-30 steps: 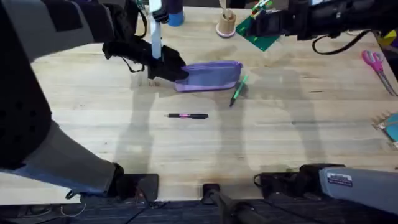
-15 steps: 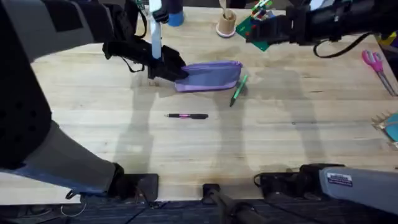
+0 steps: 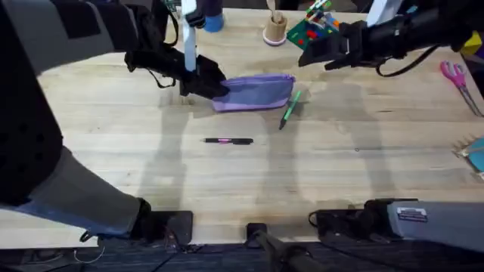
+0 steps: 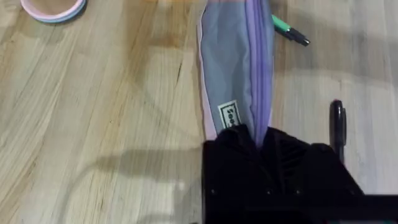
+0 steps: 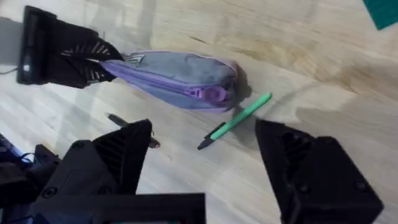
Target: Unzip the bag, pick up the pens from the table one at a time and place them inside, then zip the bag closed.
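Lavender bag zipped on surface, one end pinched by left tool; right tool spread above table near green board.

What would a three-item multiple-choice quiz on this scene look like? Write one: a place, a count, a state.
1. Where does the green pen lie?
A. inside the bag
B. on the table beside the bag's zipper-pull end
C. in the right gripper

2. How many pens lie on the table?
A. one
B. two
C. four

3. What is the left gripper doing?
A. clamping one end of the bag
B. hovering open
C. holding the black pen

Answers: 1 B, it rests on the wood by the pull; 2 B, the green pen and the black pen; 3 A, its fingers close on the bag's end.
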`<action>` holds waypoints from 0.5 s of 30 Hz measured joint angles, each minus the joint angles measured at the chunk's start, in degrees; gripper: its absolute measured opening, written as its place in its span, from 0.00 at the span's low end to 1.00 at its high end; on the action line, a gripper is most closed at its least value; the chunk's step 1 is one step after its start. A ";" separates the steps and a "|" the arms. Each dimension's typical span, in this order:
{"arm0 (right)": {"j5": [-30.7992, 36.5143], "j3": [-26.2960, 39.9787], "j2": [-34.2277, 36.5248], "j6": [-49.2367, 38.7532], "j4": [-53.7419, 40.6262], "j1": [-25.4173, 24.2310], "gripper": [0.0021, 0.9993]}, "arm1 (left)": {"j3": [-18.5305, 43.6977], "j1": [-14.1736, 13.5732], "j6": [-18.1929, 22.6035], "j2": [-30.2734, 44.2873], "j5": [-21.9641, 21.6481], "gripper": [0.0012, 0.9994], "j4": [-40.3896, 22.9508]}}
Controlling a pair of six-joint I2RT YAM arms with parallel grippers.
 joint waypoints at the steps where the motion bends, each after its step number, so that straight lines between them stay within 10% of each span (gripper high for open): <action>1: 0.01 0.00 0.20 0.00 0.03 0.00 1.00 | 0.00 0.00 0.00 0.00 0.00 0.04 0.00; 15: 0.03 0.00 0.29 0.00 0.64 0.26 1.00 | 0.00 0.00 0.00 0.00 0.00 0.04 0.00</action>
